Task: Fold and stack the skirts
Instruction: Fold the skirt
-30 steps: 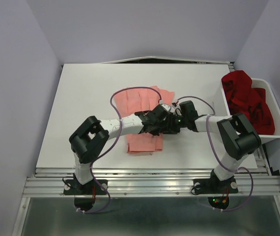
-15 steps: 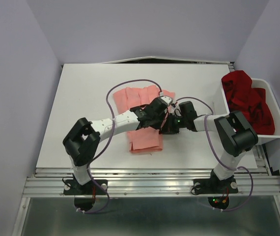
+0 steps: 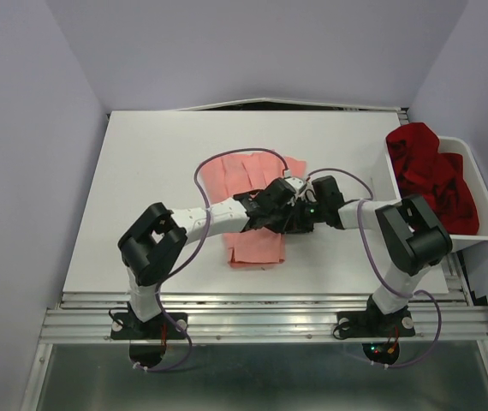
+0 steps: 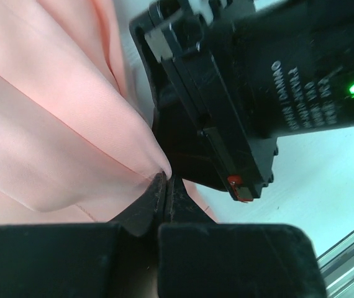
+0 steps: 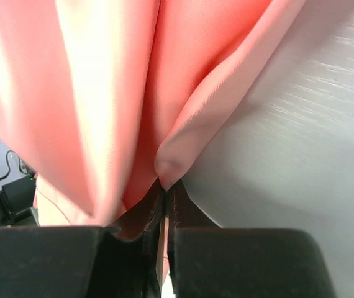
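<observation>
**A:** What have your jaws got?

**B:** Both are clenched on cloth. My left gripper point(image 4: 166, 186) has its two fingers pressed together on a fold of the pink skirt point(image 4: 53, 124), and a pinched corner of fabric pokes up between the tips. My right gripper point(image 5: 166, 189) is the same. Its fingers are squeezed tight on a rolled edge of that skirt, with the cloth bunched in loose pleats above them.

**A:** How close are the two?

**B:** Nearly touching. From above they meet tip to tip over the skirt's right side. In my left wrist view the black housing of the right one fills the upper right, with a green light point(image 4: 353, 89) lit on it.

**A:** And where does the skirt lie?

**B:** On the bench point(image 3: 150, 171), about the middle and a little toward the right. Its far part fans out in flat pleats. A narrower strip runs toward the near edge and stops short of it. I can't tell how far the cloth at my grips stands off the surface.

**A:** The other one?

**B:** The red skirt point(image 3: 428, 175) is heaped in the white bin point(image 3: 486, 210) at the bench's right edge, well apart from both grippers. A hump of it rises over the bin's far-left corner.
</observation>
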